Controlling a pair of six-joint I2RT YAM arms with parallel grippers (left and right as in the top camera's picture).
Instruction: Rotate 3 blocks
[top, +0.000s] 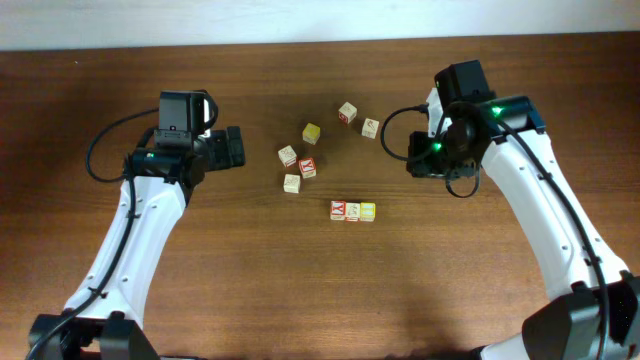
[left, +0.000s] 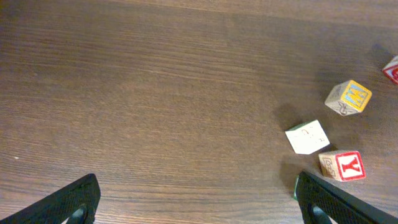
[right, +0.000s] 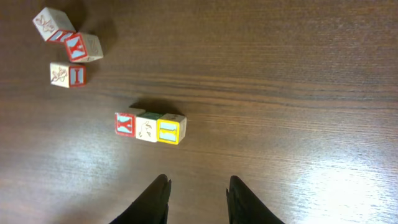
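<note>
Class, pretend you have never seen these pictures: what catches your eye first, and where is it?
A tidy row of three blocks stands side by side near the middle of the table. Six loose blocks lie scattered just beyond it, farther from the robot. A white left arm and right arm flank them on either side.

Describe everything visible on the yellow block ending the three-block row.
The yellow block is a small wooden-looking cube, its top face framed in yellow around a pale panel with a bluish mark I cannot read. It sits flat on the table at one end of the row, one side flush against the cream middle block. Nothing else touches it; the right tool hovers clear of it.
</note>
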